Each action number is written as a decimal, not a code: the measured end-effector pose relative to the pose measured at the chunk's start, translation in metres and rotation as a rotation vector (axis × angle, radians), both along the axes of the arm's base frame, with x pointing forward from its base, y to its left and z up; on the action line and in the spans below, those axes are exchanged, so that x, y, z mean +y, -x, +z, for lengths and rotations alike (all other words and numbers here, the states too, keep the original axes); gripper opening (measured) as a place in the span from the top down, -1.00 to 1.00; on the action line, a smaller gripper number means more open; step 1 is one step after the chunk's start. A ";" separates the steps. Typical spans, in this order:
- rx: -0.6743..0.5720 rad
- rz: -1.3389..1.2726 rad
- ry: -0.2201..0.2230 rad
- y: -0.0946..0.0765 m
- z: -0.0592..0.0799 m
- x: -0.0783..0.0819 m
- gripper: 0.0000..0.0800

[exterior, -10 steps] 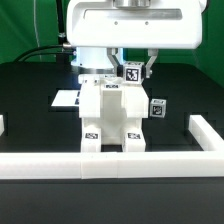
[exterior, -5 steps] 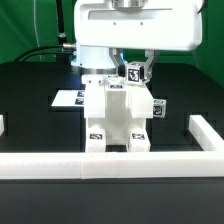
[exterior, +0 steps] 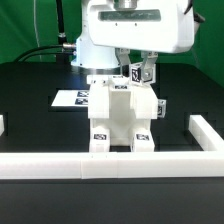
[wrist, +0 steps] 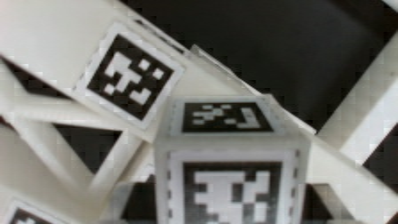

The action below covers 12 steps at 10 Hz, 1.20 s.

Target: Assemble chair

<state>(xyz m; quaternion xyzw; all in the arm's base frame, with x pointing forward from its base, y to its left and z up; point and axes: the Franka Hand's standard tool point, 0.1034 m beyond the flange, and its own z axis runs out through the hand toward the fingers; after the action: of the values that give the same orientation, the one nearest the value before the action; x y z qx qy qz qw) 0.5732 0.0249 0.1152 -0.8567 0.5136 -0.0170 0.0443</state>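
The partly built white chair [exterior: 122, 115] stands upright on the black table, its feet against the front border rail [exterior: 60, 165]. My gripper [exterior: 136, 70] is at its top, shut on a tagged white post [exterior: 134, 73] of the chair. In the wrist view the post [wrist: 228, 150] fills the middle between the fingers of my gripper [wrist: 228, 205], with a tag on its end and one on its face. A cross-braced side [wrist: 71, 120] with its own tag lies behind it.
The marker board [exterior: 72, 98] lies flat behind the chair, toward the exterior view's left. A small tagged white piece [exterior: 160, 108] sits beside the chair on the exterior view's right. The rail's right arm [exterior: 207, 128] bounds that side.
My gripper has turned in place, and the chair it holds has shifted toward the exterior view's right along the front rail. The grip has not changed.
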 end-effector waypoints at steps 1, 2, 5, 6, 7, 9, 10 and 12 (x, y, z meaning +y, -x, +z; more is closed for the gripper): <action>0.003 -0.059 -0.006 0.000 0.000 0.001 0.30; 0.007 -0.125 -0.016 0.000 0.000 0.002 0.30; 0.012 -0.197 -0.029 0.000 0.000 0.003 0.06; 0.015 -0.152 -0.028 0.001 0.000 0.006 0.06; 0.010 -0.130 -0.029 -0.001 0.000 0.010 -0.40; 0.002 -0.019 -0.022 -0.002 0.000 0.012 -0.55; -0.003 0.058 -0.016 -0.002 0.000 0.012 -0.61; -0.017 0.203 -0.004 -0.001 -0.001 0.013 -0.62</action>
<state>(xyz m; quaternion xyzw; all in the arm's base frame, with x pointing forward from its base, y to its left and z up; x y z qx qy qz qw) 0.5744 0.0384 0.1143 -0.9041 0.4238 -0.0187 0.0520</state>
